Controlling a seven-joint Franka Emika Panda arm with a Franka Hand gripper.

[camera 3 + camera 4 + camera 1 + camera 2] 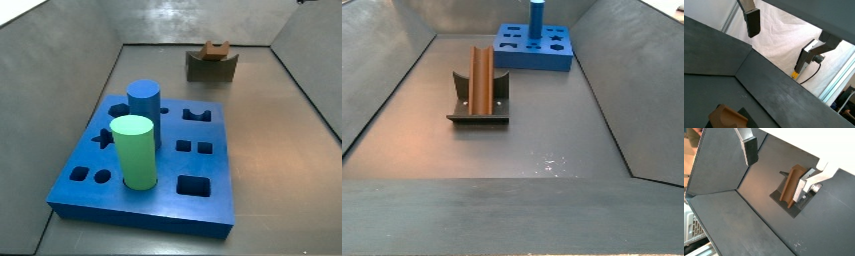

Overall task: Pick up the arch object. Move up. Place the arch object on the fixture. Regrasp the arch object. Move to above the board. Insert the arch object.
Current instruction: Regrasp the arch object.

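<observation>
The orange-brown arch object [481, 82] rests on the dark fixture [478, 120], lying along it in the notch. Both also show in a side view at the far end of the floor, arch object [214, 48] on fixture [211, 68]. The blue board [201, 160] lies apart from them, also seen in a side view [545, 60]. My gripper [777, 168] is open and empty, fingers spread wide, high above the arch object [791, 185], which lies beside one finger [803, 187]. In a wrist view the gripper [781, 40] is above the floor, the arch object [727, 117] at the edge.
A tall green cylinder [132, 150] and a blue cylinder [143, 100] stand in the board. Grey sloping walls enclose the floor on all sides. A small wet-looking patch [553, 162] marks the floor in front of the fixture.
</observation>
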